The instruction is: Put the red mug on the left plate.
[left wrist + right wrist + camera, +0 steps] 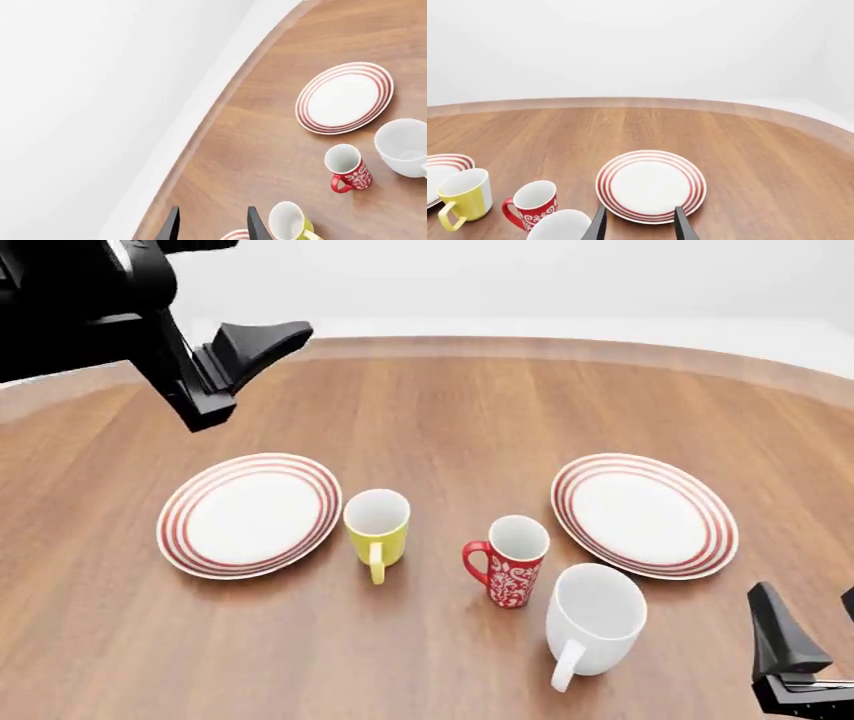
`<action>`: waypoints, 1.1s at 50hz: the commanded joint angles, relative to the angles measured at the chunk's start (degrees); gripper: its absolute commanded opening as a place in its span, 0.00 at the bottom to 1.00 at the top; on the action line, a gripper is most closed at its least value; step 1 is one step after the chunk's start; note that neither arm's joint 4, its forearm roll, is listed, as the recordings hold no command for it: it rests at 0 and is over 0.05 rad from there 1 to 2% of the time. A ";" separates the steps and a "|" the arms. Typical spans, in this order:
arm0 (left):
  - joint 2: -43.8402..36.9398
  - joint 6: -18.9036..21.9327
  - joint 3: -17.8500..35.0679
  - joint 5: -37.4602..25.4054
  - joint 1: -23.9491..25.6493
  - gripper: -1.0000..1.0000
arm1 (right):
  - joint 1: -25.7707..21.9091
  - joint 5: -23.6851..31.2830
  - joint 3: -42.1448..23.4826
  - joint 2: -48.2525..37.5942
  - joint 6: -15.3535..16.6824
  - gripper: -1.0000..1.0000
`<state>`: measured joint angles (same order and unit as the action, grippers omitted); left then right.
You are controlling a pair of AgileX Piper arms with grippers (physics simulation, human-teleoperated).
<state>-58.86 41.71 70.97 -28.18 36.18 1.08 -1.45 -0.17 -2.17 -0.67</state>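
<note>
The left gripper [211, 225] is held open and empty above the tabletop [454, 410], with nothing touched; the left plate [250, 513] lies below and just ahead of it. The right gripper [638, 225] is likewise seen open and empty, low at the near edge. The red mug [510, 560] is found upright between the yellow mug [376, 529] and the white mug [594, 618], well apart from both grippers.
</note>
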 commanded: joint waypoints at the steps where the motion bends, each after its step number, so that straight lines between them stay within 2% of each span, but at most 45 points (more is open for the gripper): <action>1: -2.58 1.64 0.87 -5.21 2.59 1.00 | 0.00 0.00 0.00 -0.01 0.00 1.00; 5: -2.74 2.35 0.47 -5.99 3.33 1.00 | 0.00 0.00 0.00 0.01 0.01 1.00; 21: -4.36 -1.80 2.96 -10.77 6.91 1.00 | -0.01 -0.01 0.00 -0.01 0.00 1.00; 22: -8.17 -1.72 2.52 -6.40 6.91 1.00 | -0.01 0.00 0.00 -0.01 -0.01 1.00; 23: -15.61 -1.60 3.37 0.32 6.74 1.00 | 0.00 0.00 0.00 0.00 0.01 1.00; 24: -17.92 -1.34 3.72 3.15 6.22 1.00 | 0.02 0.00 0.00 0.00 0.00 1.00; 34: -20.48 -4.14 -0.06 8.66 7.36 1.00 | 0.01 0.00 0.00 0.00 -0.01 1.00; 49: -22.96 -8.85 -2.76 10.92 8.85 1.00 | 0.00 0.00 0.00 0.00 0.00 1.00; 55: -24.74 -9.10 -4.34 14.12 7.71 1.00 | -0.01 0.00 0.00 0.00 0.01 1.00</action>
<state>-80.91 34.43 68.52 -17.79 44.38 1.07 -1.45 -0.17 -2.17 -0.66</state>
